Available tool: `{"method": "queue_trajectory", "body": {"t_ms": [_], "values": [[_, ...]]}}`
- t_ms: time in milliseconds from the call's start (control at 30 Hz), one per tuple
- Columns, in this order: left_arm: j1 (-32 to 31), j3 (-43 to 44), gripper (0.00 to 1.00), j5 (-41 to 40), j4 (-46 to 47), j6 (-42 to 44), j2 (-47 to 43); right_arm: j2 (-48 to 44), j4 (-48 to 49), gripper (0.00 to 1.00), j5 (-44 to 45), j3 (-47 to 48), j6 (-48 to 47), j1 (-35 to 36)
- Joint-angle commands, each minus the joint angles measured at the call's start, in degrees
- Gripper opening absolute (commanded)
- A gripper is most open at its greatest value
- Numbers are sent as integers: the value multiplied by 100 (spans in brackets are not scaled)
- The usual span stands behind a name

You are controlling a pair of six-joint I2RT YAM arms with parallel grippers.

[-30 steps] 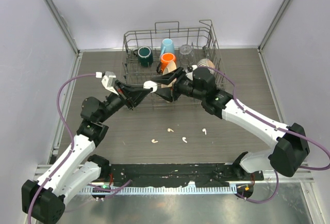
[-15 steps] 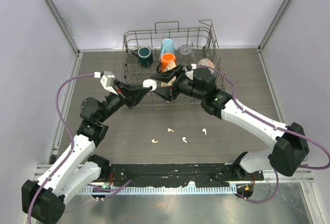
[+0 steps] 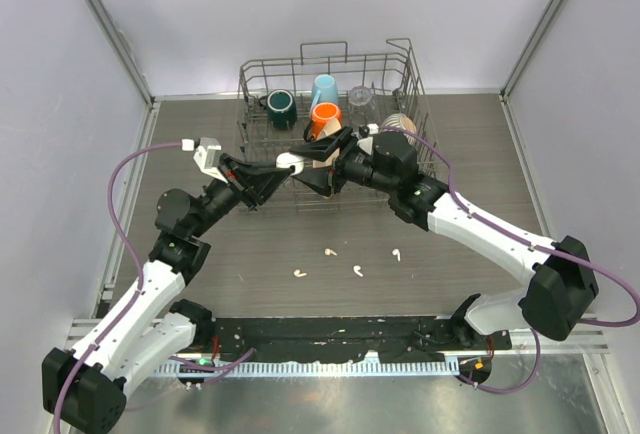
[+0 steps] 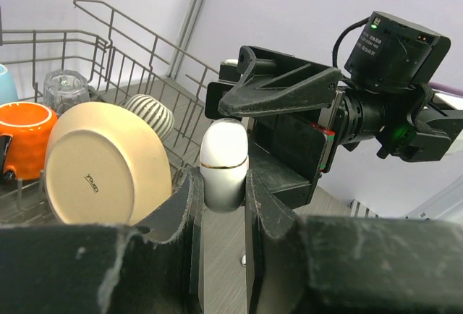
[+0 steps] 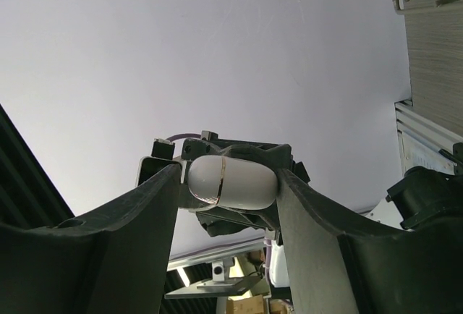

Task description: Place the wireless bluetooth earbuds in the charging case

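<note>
Left tool (image 3: 285, 166): clenched on the charging case (image 3: 291, 163), held off the tabletop (image 3: 470, 154) in front of the dish rack (image 3: 245, 84).
Left tool, wrist view: both fingers (image 4: 189, 198) press the lower sides of the case (image 4: 224, 155). The case stands upright and shut, with a thin gold seam line around it.
Right tool (image 3: 318, 162): fingers spread, one on each side of the same case, approaching from 3 o'clock.
Right tool, wrist view: the case (image 5: 231, 182) lies crosswise between the two fingers (image 5: 155, 205) and fills almost the whole gap. Whether the pads press on it or merely stand beside it cannot be told.
Wireless bluetooth earbuds: four, all loose on the tabletop at 6 o'clock from the case and well apart from it, at (image 3: 330, 251), (image 3: 299, 274), (image 3: 358, 271) and (image 3: 396, 253). None is in the case and none is in a tool.
Dish rack contents: dark green mug (image 3: 281, 106), blue cup (image 3: 323, 89), orange mug (image 3: 325, 114), clear glass (image 3: 360, 102), striped bowl (image 3: 398, 124) and a cream bowl (image 4: 101, 173) on its edge.
Position relative to rack: case and both tools sit at 6 o'clock of the rack, just beside its near wall.
Change over the last second: in the overhead view, the case and both tools have hardly moved. The left grip is unchanged. The four earbuds lie where they lay.
</note>
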Motion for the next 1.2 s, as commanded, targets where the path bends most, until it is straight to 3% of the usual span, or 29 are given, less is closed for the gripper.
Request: {"method": "queue_trajectory", "body": {"t_ms": [0,133,200,233,267,533,933,1067,1167], "values": [[-22,-3,0,-25,222,18,36,11,543,59,-185,84,64,46],[-22,-12,0,28,283,-8,98,64,657,48,-273,93,55,55],[-31,-3,0,63,301,-34,133,90,701,38,-308,93,38,55],[-31,5,0,107,292,-43,151,99,719,26,-317,110,20,55],[-23,14,0,116,301,-43,168,108,745,21,-334,110,-6,55],[-23,-12,5,125,415,-114,221,117,772,3,-379,49,-50,55],[-31,-12,9,160,520,-210,309,170,939,1,-449,-4,-15,63],[-31,-12,22,186,520,-210,292,108,912,1,-370,-57,-24,63],[-31,-21,24,213,555,-210,265,91,825,1,-343,-4,-76,55]]}}
